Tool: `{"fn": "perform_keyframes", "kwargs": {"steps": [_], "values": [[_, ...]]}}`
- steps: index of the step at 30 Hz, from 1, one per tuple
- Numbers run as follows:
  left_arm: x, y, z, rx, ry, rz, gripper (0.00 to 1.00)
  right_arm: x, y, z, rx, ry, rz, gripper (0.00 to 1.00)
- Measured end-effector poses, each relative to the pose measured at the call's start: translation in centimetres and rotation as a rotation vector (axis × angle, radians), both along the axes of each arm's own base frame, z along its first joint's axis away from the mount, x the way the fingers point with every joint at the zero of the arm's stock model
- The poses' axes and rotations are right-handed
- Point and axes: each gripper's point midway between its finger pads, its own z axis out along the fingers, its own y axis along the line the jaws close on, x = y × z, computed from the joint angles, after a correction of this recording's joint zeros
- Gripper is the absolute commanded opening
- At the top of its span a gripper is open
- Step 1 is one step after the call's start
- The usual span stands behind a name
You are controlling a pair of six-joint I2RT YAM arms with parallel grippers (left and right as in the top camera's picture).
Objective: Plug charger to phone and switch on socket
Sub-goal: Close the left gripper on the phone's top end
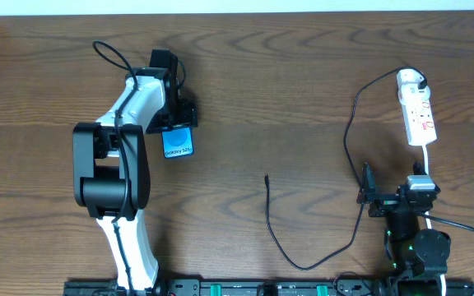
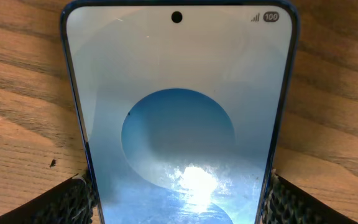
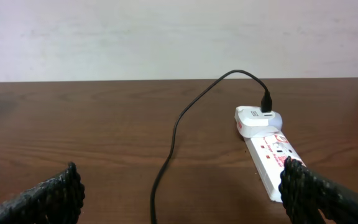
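Note:
The phone (image 1: 178,145) lies on the table at the left with its blue screen up. My left gripper (image 1: 174,122) is over its far end, and in the left wrist view (image 2: 178,202) both fingers press the edges of the phone (image 2: 179,81). The socket (image 1: 420,115) lies at the far right, with the charger's white plug head (image 1: 410,80) in its far end. The black charger cable (image 1: 355,156) loops down to its free tip (image 1: 267,176) at mid-table. My right gripper (image 1: 383,200) is open and empty; the cable (image 3: 173,134) runs between its fingers (image 3: 179,199), with the socket (image 3: 267,158) ahead on the right.
The socket's thick white cord (image 1: 427,160) runs down past my right arm. The table's far edge (image 1: 237,11) meets a pale wall. Bare wood lies between the phone and the cable tip.

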Motion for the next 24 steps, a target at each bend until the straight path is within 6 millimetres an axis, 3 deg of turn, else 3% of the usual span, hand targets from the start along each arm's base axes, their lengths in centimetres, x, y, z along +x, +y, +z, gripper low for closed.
{"fn": "perform_keyframes", "kwargs": {"steps": [14, 24], "values": [[0.0, 0.0, 0.0, 0.0, 0.0, 0.0, 0.81, 0.0, 0.0, 0.0, 0.0, 0.0, 0.0, 0.99], [-0.01, -0.01, 0.0, 0.001, 0.0, -0.001, 0.68, 0.0, 0.0, 0.0, 0.0, 0.0, 0.0, 0.99]]}}
